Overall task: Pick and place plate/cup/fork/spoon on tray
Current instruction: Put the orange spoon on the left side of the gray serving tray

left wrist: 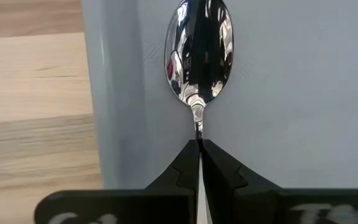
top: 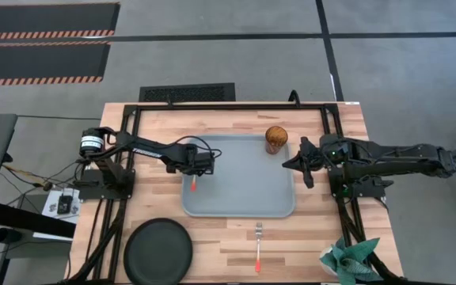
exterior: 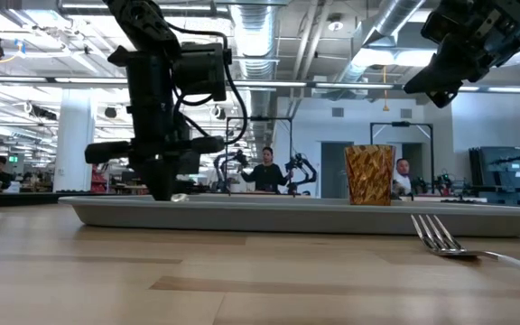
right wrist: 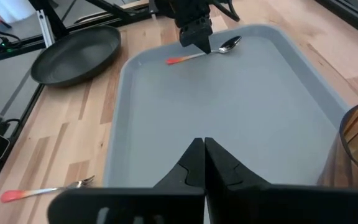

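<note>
My left gripper [left wrist: 199, 144] pinches the spoon [left wrist: 199, 56] by its neck, low over the tray [top: 244, 186] at centre-left. I should lower flat, then release. My right gripper [right wrist: 204, 149] waits pressed closed, empty.

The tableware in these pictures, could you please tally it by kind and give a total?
Round matte black plate: 1
Amber-brown glass cup: 1
Orange-red-handled silver fork: 1
Orange-red-handled silver spoon: 1
Pale blue-grey rectangular plastic tray: 1
Total: 5
</note>
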Available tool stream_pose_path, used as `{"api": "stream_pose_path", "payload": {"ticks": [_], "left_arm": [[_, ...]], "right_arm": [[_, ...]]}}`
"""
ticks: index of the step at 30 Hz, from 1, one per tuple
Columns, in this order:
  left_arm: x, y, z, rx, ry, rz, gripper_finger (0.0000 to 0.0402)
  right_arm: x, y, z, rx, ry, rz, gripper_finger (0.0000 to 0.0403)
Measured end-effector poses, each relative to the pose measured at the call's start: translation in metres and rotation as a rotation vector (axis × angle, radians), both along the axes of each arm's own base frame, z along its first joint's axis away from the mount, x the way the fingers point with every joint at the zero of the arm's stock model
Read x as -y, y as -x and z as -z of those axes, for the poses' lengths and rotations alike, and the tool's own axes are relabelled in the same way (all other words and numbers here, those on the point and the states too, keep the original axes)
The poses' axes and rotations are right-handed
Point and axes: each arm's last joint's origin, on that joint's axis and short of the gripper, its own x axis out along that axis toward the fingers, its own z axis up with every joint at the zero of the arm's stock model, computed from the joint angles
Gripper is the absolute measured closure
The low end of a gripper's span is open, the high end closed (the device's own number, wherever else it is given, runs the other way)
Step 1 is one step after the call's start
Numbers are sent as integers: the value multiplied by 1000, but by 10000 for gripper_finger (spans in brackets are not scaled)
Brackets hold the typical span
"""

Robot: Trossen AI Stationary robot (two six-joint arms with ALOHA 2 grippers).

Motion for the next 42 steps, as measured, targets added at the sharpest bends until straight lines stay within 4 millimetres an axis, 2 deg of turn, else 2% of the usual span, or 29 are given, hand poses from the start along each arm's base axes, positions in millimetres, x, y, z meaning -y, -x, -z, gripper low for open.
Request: {"api": "stream_pose_path", "payload": {"ticks": [39, 42], "left_arm": [[0, 8, -5, -44, 16, -11, 401], [0, 8, -5, -35, 14, -12, 392]], "right_arm": [[0, 0, 0, 0, -1, 0, 392], [0, 0, 0, 0, -1, 0, 392]]}}
